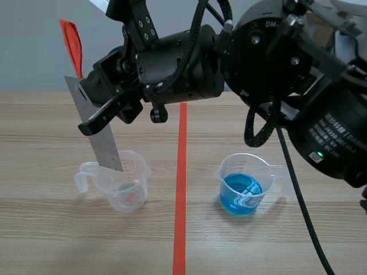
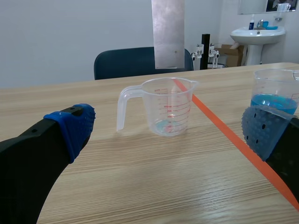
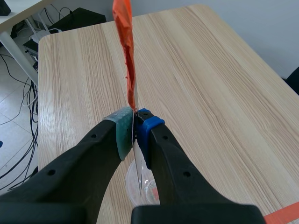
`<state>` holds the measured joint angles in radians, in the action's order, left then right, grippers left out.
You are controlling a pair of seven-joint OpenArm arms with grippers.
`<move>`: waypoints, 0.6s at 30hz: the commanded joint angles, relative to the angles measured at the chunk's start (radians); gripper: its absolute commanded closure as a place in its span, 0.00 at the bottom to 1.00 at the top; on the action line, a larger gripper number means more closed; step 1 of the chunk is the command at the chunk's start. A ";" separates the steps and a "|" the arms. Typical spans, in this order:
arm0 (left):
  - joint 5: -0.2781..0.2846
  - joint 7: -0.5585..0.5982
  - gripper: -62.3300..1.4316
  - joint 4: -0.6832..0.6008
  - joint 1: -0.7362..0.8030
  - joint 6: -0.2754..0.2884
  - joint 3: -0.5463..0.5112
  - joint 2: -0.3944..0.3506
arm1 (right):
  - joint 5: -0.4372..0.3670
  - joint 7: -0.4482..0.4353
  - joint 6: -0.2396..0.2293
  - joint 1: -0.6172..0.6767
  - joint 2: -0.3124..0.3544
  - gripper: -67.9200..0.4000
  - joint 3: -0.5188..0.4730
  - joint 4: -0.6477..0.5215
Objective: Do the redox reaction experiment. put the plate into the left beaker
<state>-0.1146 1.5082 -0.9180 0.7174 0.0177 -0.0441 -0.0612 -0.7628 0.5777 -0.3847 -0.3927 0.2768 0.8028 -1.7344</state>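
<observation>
A grey metal plate (image 1: 103,132) with an orange tape tag (image 1: 71,46) on its upper end hangs tilted, with my right gripper (image 1: 100,114) shut on it. Its lower edge is just above the rim of the left beaker (image 1: 123,183), a clear jug with a thin film of liquid at the bottom. In the right wrist view the plate (image 3: 138,175) shows edge-on between the pads of the right gripper (image 3: 134,133), over the beaker (image 3: 140,191). My left gripper (image 2: 168,133) rests low and open, facing the beaker (image 2: 168,107) with the plate (image 2: 168,32) above it.
A second beaker (image 1: 243,186) with blue liquid stands right of the red tape line (image 1: 180,200). The right arm (image 1: 258,51) spans the upper middle of the scene. A chair (image 2: 135,60) and a sink (image 2: 257,35) lie beyond the table's far edge.
</observation>
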 commanded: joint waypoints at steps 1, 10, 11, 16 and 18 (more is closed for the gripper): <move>0.002 0.046 0.00 -0.019 0.008 -0.005 -0.001 -0.003 | -0.007 -0.019 0.000 -0.018 -0.008 0.98 -0.006 -0.003; 0.002 0.046 0.00 -0.019 0.008 -0.005 -0.001 -0.003 | -0.007 -0.019 -0.001 -0.018 -0.008 0.98 -0.006 -0.003; 0.002 0.046 0.00 -0.019 0.008 -0.005 -0.001 -0.003 | -0.007 -0.019 -0.001 -0.018 -0.008 0.98 -0.006 -0.003; -0.006 0.046 0.00 -0.019 0.008 -0.004 -0.001 -0.003 | -0.006 -0.019 -0.001 -0.018 -0.008 0.98 -0.006 -0.003; -0.006 0.046 0.00 -0.019 0.008 -0.004 -0.001 -0.003 | -0.006 -0.019 -0.001 -0.018 -0.008 0.98 -0.006 -0.003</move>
<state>-0.1230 1.5082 -0.9180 0.7174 0.0177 -0.0441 -0.0612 -0.7628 0.5777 -0.3847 -0.3927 0.2768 0.8028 -1.7344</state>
